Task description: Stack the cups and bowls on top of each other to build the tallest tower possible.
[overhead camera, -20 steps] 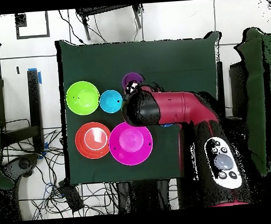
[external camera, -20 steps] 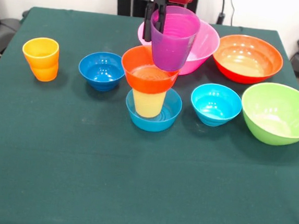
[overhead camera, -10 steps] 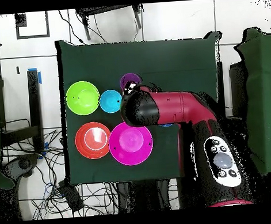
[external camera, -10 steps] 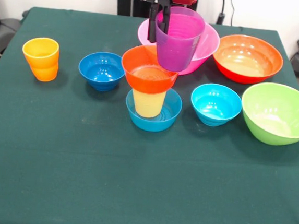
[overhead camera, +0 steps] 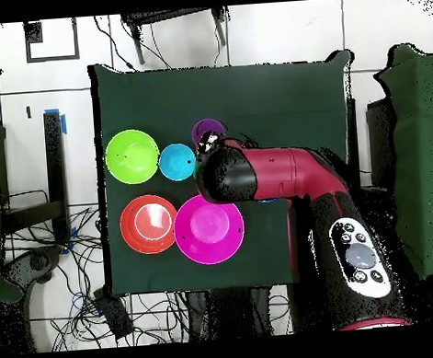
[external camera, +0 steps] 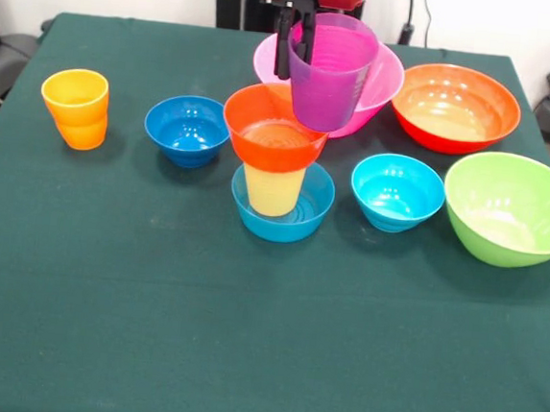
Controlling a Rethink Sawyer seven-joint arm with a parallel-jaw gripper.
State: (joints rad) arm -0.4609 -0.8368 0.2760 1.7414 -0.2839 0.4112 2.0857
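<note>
The gripper (external camera: 297, 36) pinches the purple cup (external camera: 330, 73) by its rim, upright, hanging just right of and above the tower's orange-red bowl (external camera: 274, 129)

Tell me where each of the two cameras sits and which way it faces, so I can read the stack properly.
Front view: across the table from the robot, looking over it; only the gripper holding the purple cup shows at the top edge.
Overhead view: above the table, looking straight down; the red and black arm reaches in from the bottom.
Shared: purple cup, pink bowl, lime green bowl, cyan bowl, turned half round between views.
</note>
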